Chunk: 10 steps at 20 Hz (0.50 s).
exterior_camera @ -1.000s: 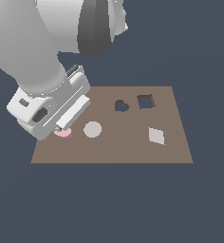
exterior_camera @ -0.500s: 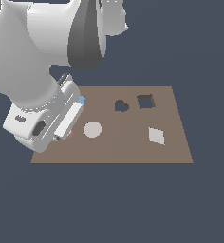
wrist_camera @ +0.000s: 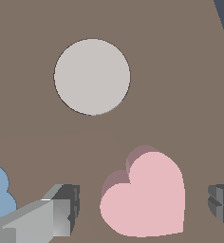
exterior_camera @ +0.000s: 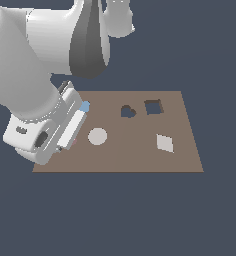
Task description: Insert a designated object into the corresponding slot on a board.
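- The pink heart (wrist_camera: 144, 194) is seen lying flat on the brown board (exterior_camera: 140, 160), near the board's left edge in the exterior view, where it is almost wholly hidden behind the arm.
- The gripper (wrist_camera: 142, 209) is spread open around the heart: one finger (wrist_camera: 52, 216) stands to one side of the piece and the other finger (wrist_camera: 222, 204) to the opposite side, with a gap left on both sides. Nothing is gripped yet.
- The heart-shaped slot (exterior_camera: 127, 111) is found toward the far side of the board, well apart from the heart and just left of the square cutout (exterior_camera: 153, 106).
- The step in hand is judged to be the grasp. It would be done well if the gripper were centred over the heart, lowered until the fingers bracket its edges, and closed evenly so the piece is not skewed.
- The heart's orientation should be matched to the slot before release.
- The grey disc (exterior_camera: 97, 136) lies near the heart and should not be nudged; the pale square piece (exterior_camera: 165, 143) lies far to the right.
- Compared with a second ago, the arm has been lowered and brought nearer the board, and the heart, then partly visible beside the gripper in the exterior view, is now covered.
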Each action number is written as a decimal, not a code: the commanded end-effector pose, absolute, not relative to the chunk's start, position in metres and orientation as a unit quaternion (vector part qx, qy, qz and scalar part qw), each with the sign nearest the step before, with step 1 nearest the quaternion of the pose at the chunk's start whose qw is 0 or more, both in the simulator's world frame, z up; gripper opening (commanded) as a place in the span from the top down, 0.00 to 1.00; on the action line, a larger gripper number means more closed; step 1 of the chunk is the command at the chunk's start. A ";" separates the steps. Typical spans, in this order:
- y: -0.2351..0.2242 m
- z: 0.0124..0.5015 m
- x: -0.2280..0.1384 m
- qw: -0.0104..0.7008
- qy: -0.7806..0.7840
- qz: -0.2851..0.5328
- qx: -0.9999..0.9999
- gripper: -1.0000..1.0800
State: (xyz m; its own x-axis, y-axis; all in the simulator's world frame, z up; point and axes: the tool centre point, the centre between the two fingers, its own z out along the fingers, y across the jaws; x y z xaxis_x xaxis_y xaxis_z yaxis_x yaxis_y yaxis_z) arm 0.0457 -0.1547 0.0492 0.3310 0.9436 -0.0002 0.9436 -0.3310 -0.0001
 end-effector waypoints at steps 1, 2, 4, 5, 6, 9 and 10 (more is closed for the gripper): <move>-0.154 0.050 0.045 0.000 -0.577 0.000 -0.817 0.04; -0.154 0.050 0.045 0.000 -0.576 0.000 -0.818 0.04; -0.154 0.050 0.045 0.000 -0.576 0.000 -0.817 0.04; -0.154 0.049 0.045 0.000 -0.576 0.000 -0.817 0.04; -0.154 0.048 0.045 0.000 -0.576 0.000 -0.817 0.04; -0.154 0.040 0.045 0.000 -0.576 0.000 -0.817 0.04; -0.154 0.036 0.045 0.000 -0.576 0.000 -0.817 0.04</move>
